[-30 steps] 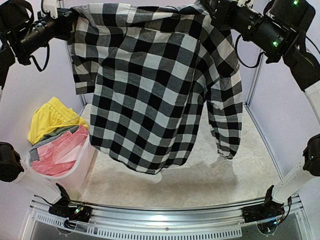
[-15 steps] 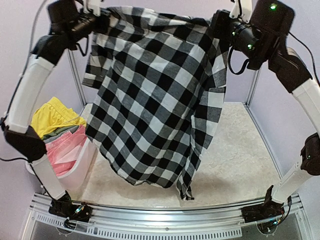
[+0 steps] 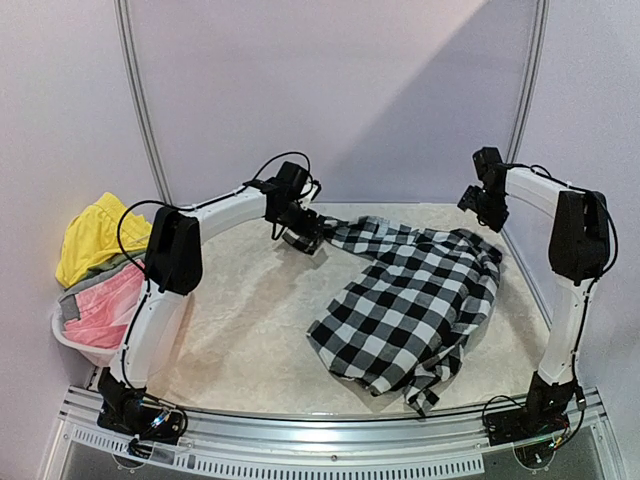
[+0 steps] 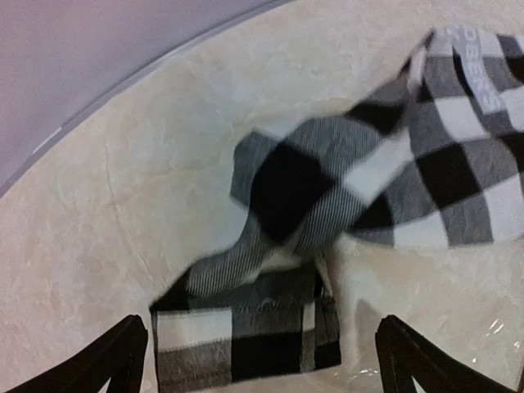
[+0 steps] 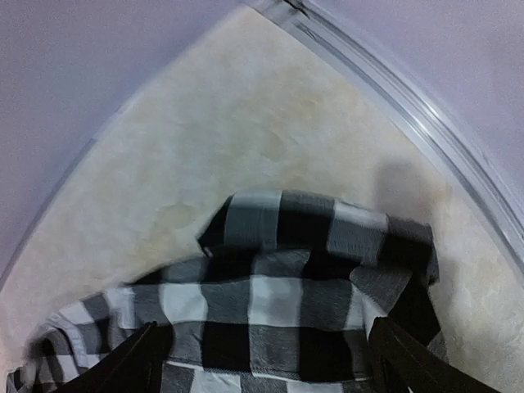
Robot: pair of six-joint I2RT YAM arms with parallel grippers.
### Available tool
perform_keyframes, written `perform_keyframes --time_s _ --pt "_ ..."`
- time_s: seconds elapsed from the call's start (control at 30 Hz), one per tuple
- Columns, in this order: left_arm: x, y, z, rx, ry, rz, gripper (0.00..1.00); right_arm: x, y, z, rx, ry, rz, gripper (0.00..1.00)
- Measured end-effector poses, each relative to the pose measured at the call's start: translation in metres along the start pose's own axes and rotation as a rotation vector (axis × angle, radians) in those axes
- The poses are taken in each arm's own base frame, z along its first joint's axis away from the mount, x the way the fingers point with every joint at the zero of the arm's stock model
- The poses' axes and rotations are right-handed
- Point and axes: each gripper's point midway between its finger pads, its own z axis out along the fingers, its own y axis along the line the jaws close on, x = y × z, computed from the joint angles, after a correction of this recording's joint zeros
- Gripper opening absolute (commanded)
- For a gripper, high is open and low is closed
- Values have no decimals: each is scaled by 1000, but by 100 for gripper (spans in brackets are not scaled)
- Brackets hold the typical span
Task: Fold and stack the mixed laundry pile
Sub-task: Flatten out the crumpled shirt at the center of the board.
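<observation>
Checked shirt lies rumpled on the counter, from centre out to 3 o'clock. One corner trails to 12 o'clock under the left tool, and a bunched end sits at 5 o'clock. Left tool: jaws wide, gripping nothing, with cloth lying on the counter between the fingers. It's blurred in the wrist view, so it may not be settled. Right tool at 2 o'clock: also wide and empty, over the shirt's far edge.

The yellow piece, grey piece and pink piece are in the white basket at 9 o'clock.

Step in hand, my read: flatten the shirt before folding.
- Let the cloth settle first.
- Pinch a single layer at the outer corners, not a wad.
- Pull both tools apart evenly, toward 9 and 3.
- Drag low so the wrinkles slide out.
- Untuck the 5 o'clock bunch before any fold, or it gets folded in.
</observation>
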Motion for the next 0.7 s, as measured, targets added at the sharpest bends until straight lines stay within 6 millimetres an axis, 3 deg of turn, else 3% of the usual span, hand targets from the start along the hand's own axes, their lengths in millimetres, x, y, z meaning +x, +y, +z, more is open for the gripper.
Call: perform_keyframes --time_s 0.07,0.13,0.3,0.4,0.5,0.53,0.7 --pt "13 -5 1 -6 43 2 99 13 -26 20 51 80 14 92" --pt "8 -11 -13 -10 43 12 97 18 -33 21 52 122 8 94" --pt "-24 -22 -85 5 -8 21 88 21 -16 4 -27 150 -56 96" --pt "-20 -31 -124 42 -8 31 88 28 -7 -7 -90 182 -103 95" --pt "13 -48 -144 95 52 52 88 44 -8 -18 -140 237 -151 95" --pt "32 -58 -145 120 92 62 87 49 -9 -21 -152 254 -163 95" --pt "107 -101 -131 207 273 89 85 80 -27 -36 -174 341 -222 94"
